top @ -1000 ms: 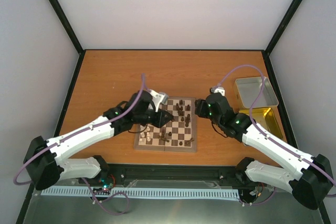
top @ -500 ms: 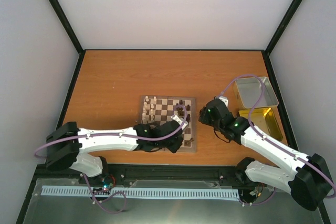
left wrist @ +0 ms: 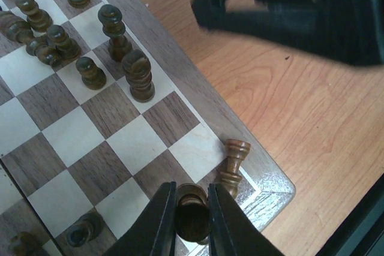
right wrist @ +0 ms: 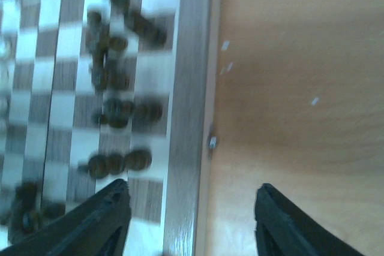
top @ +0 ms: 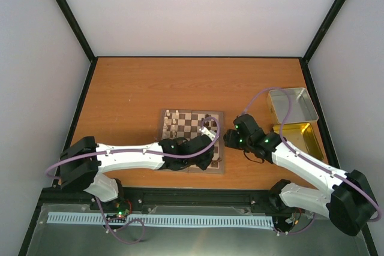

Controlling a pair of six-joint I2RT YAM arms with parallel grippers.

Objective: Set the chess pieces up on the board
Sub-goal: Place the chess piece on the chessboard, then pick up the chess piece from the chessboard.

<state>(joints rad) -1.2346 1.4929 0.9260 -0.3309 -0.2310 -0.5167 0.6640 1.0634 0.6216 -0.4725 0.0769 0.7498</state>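
The board (top: 191,123) lies mid-table, with dark chess pieces (top: 210,125) crowded along its right side. My left gripper (top: 207,159) hovers over the board's near right corner, shut on a dark brown chess piece (left wrist: 193,217) seen end-on between the fingers. Beside it a dark rook (left wrist: 234,165) lies tipped over on the board's border (left wrist: 264,187). Several dark pieces (left wrist: 138,75) stand further up the board. My right gripper (right wrist: 192,223) is open and empty, straddling the board's right border (right wrist: 187,88); that view is blurred, with dark pieces (right wrist: 120,161) on the squares.
A silver tray (top: 293,105) and a gold tray (top: 300,137) stand at the right of the table, behind the right arm. Cream-white chessmen (top: 173,125) stand along the board's left side. The right gripper's black body (left wrist: 300,10) hangs above the table just past the board's edge.
My left arm has moved a little toward the board's front, gripper now over the near right corner. The right gripper has shifted slightly nearer along the board's right edge.
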